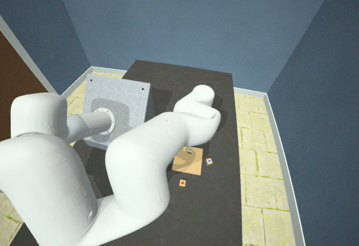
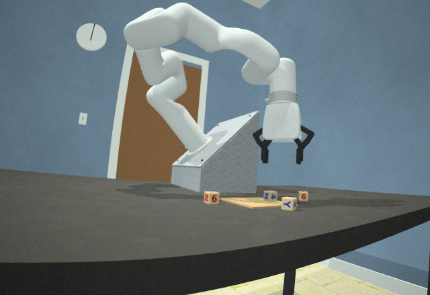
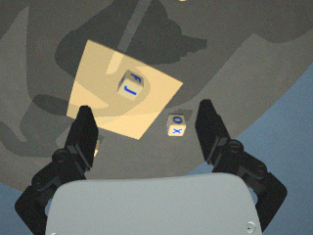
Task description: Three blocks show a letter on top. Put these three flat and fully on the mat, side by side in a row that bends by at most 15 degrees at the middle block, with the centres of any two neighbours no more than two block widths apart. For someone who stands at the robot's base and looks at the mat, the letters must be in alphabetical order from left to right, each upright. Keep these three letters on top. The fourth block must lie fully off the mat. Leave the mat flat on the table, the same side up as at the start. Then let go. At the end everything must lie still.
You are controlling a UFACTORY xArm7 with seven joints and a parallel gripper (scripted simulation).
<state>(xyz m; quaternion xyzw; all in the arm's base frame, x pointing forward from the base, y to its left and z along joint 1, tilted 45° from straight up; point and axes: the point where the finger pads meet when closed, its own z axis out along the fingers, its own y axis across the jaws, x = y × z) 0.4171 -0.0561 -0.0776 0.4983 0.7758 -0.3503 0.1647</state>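
As I read the exterior view from left to right, the red-6 block [image 1: 182,182] [image 2: 211,197] comes first, on the dark surface [image 1: 211,208] [image 2: 121,222] [image 3: 142,159] off the mat [image 1: 191,165] [image 2: 250,204] [image 3: 105,115]. With a number on top it looks like the odd one out, so my risk there is nudging it aboard with a low sweep.

Next lies the mat, flat, carrying the J block [image 1: 189,151] [image 2: 270,195] [image 3: 130,88]. If I press too low while regrasping that block, the tips could drag the mat or tip the J off the top.

My fingers [image 2: 281,162] stand wide with nothing between them, above the blocks. Coming down askew, they could clip a corner and spin a block.

The X block [image 1: 209,161] [image 2: 289,203] [image 3: 176,125] sits just beside the mat; a poor turn while placing it would leave its letter crooked, or crowd the J.

Farthest right is the remaining block [image 2: 303,195], off the mat. I can't read its top, so guessing its letter could spoil the alphabetical order.
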